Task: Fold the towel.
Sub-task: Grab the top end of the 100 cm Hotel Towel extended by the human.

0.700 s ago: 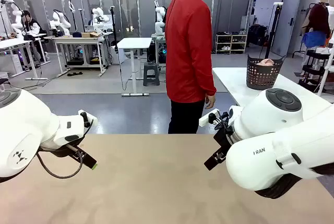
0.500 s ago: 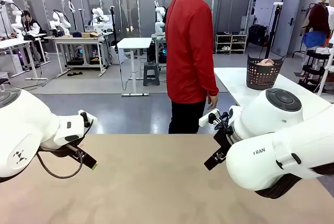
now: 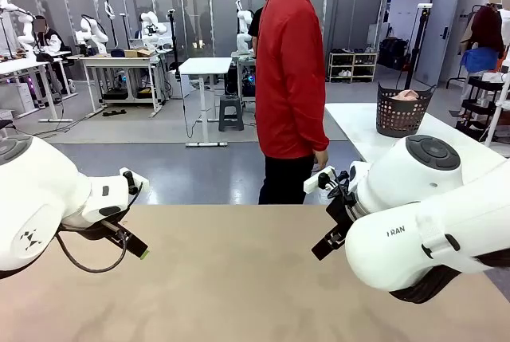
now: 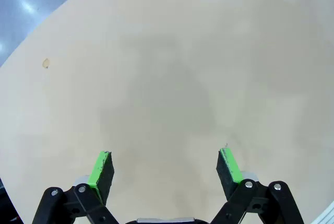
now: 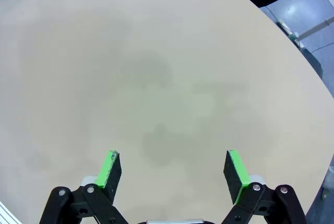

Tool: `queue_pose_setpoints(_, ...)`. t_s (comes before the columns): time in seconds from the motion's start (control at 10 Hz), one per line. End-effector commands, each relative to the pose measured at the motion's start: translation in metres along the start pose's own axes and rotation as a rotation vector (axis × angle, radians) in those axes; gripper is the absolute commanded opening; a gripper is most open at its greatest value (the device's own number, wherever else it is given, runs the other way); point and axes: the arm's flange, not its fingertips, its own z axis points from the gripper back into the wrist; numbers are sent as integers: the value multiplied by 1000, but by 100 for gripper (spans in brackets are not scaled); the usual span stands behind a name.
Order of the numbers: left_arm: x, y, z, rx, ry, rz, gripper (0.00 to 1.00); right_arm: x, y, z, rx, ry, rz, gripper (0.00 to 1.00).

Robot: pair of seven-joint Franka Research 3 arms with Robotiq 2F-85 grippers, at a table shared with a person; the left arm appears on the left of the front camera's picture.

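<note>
Front view puts the towel [image 3: 407, 95] as a pink lump poking out of the top of a dark basket [image 3: 397, 121]. The basket stands on a white table [image 3: 358, 131] well behind my desk [image 3: 239, 278] and off to my right. I judge it beyond the reach of either arm, so the first thing that could go wrong is starting any grasp before the cloth is on the desk: I would only be closing on bare wood.

The person [image 3: 288, 79] in the red jacket stands at the far edge of the desk, turned sideways between me and that table, one hand [image 3: 320, 159] hanging just past the edge. If they bring the towel over, that hand will come in among my arms, so a sudden move of mine could strike it. A towel dropped in a heap would also hide its corners, and I might pinch several layers at once.

The left gripper [image 4: 165, 156] and the right gripper [image 5: 172, 156] both hang over the bare desktop with jaws spread wide, holding nothing. Nothing lies on the desk between them.
</note>
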Motion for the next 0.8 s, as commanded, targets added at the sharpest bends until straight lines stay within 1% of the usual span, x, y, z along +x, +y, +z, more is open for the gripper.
queue_pose_setpoints(0.0, 0, 0, 0, 0, 0, 0, 100, 0, 0, 0, 0, 0, -2, 100)
queue_pose_setpoints(0.6, 0, 0, 0, 0, 0, 0, 100, 0, 0, 0, 0, 0, 0, 100)
queue_pose_setpoints(0.7, 13, 8, 14, -54, 37, 34, 100, 11, -11, 16, 55, 35, -11, 100)
